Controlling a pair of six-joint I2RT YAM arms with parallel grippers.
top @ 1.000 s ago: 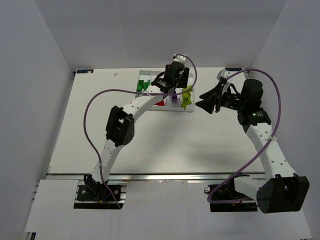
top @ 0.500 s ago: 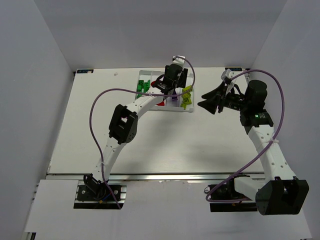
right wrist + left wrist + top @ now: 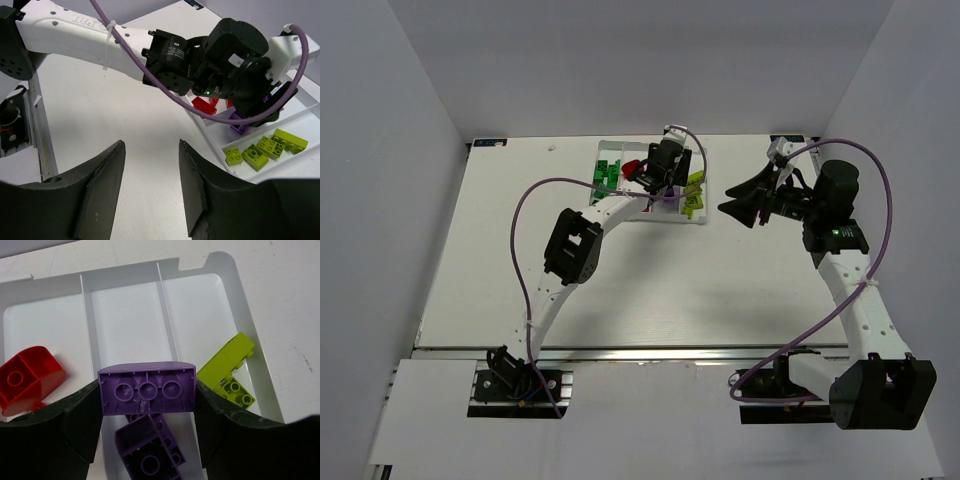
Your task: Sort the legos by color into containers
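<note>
Lower purple lego [image 3: 150, 457] partly behind jaws

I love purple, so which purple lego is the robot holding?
The purple brick pinched in the left gripper, its hollow underside showing. The other purple brick lies loose in the tray beneath it.

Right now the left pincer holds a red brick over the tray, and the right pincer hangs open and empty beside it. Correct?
Not red: the left wrist view shows the left pincer holding a purple brick over the tray. The right pincer does hang open and empty beside it.
</note>
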